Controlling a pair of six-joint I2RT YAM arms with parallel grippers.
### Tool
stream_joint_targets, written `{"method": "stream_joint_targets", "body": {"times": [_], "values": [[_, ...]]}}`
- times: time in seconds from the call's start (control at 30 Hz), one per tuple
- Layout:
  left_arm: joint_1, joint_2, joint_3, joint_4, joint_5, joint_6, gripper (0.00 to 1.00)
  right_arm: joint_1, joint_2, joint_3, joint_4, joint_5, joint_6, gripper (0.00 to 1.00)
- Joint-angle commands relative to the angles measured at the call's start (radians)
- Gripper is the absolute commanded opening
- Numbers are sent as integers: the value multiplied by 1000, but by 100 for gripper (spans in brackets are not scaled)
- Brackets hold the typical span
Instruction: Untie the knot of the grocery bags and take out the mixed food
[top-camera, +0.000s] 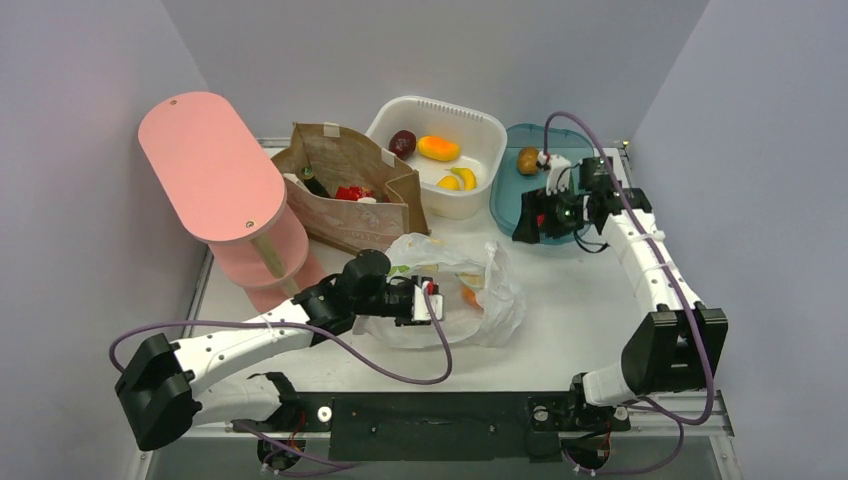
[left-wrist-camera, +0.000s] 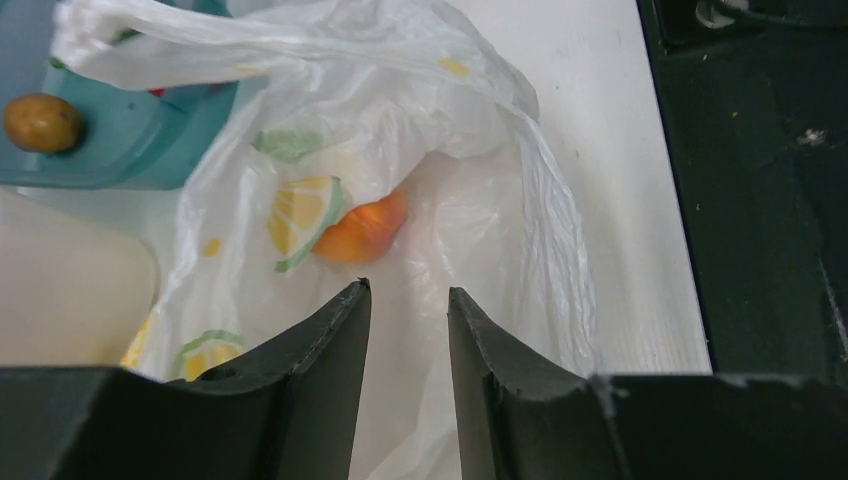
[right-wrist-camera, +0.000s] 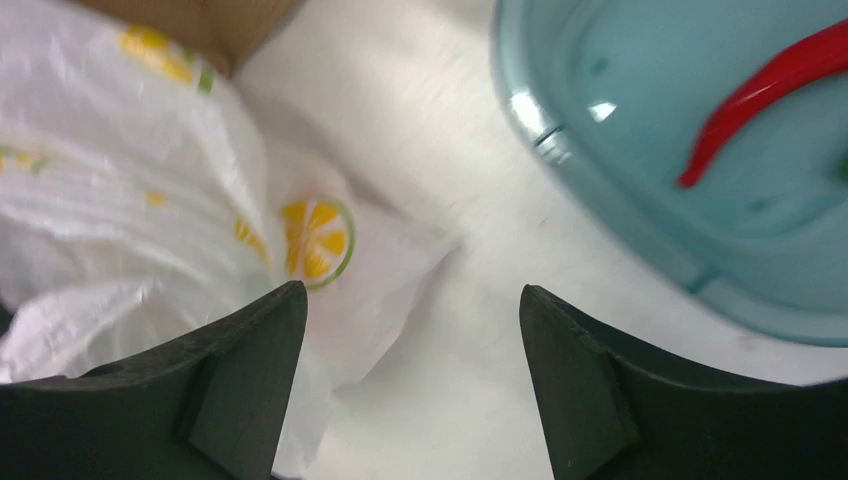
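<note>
Since its mouth gapes toward the left arm, the thin white plastic grocery bag printed with lemon slices (top-camera: 470, 290) lies slumped mid-table, apparently untied. A round peach-coloured fruit (left-wrist-camera: 365, 228) sits inside it. The left gripper (left-wrist-camera: 408, 292) points into that mouth, jaws narrowly apart and clamping nothing visible, probably going for the fruit. The right gripper (right-wrist-camera: 410, 292) hangs wide open and empty by the teal plastic tray (right-wrist-camera: 640, 120) at the far right corner, which holds a slim red pepper (right-wrist-camera: 760, 95). Loose film drapes over the fruit, and a stiff brown paper bag (top-camera: 350, 190) crowds the far side.

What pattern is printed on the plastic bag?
The bag shows yellow-and-green citrus slices, clearest in the left wrist view.
</note>
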Motion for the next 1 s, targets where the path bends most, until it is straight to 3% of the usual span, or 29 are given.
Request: {"method": "stream_joint_targets", "body": {"times": [0.0,0.17,0.47,0.57,0.77,0.87,0.97], "values": [[-38,74,-36,130,-101,41,32,37,-28,-173,-155,-144,-86,73],[-61,184,-63,276,-181,18,34,111,-6,-240,-128,-138,-109,71],[-84,389,-65,513,-300,21,51,158,140,-234,-44,-125,-121,74],[-86,457,-53,557,-321,16,53,163,189,-223,-34,-128,-126,68],[-86,536,-25,642,-311,14,57,179,256,-211,-14,-123,-146,35],[-87,576,-18,683,-306,22,58,189,282,-201,-12,-118,-151,13],[-87,606,-1,695,-304,23,59,199,309,-191,-11,-116,-156,0]]}}
